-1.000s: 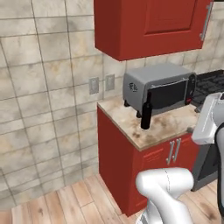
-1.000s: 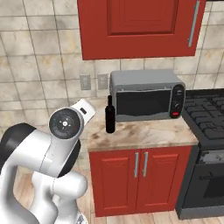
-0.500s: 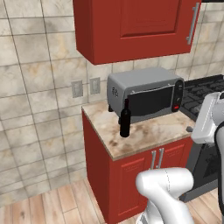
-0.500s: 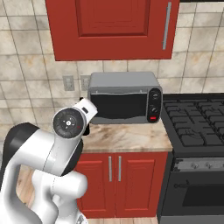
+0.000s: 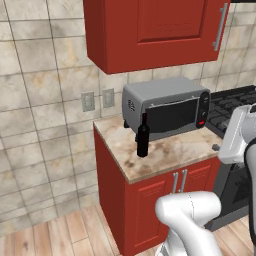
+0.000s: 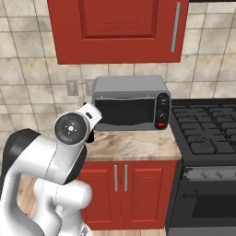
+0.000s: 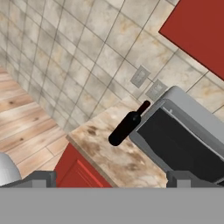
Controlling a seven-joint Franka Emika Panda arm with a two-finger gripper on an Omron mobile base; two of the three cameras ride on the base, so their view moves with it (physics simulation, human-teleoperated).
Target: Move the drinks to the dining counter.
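One of the drinks, a tall black wine bottle [image 5: 143, 140], stands upright on a narrow marbled countertop [image 5: 170, 152] just in front of the left end of a grey toaster oven [image 5: 167, 107]. In the hand view the bottle [image 7: 127, 124] lies well ahead of my gripper [image 7: 111, 179], whose two fingertips stand far apart with nothing between them. In the right base view my arm's round joint [image 6: 71, 130] covers the bottle's place. The dining counter is out of view.
A black stove [image 6: 207, 133] adjoins the counter on the right. A red wall cabinet [image 5: 155, 30] hangs above the oven. Red base doors [image 6: 120, 184] sit under the counter. Tiled wall with two outlets [image 5: 97, 99] and wood floor [image 5: 55, 235] lie to the left.
The base has driven, so the whole scene slid left and came closer; the bottle itself has not moved on the counter. In the right base view my arm now covers the bottle.
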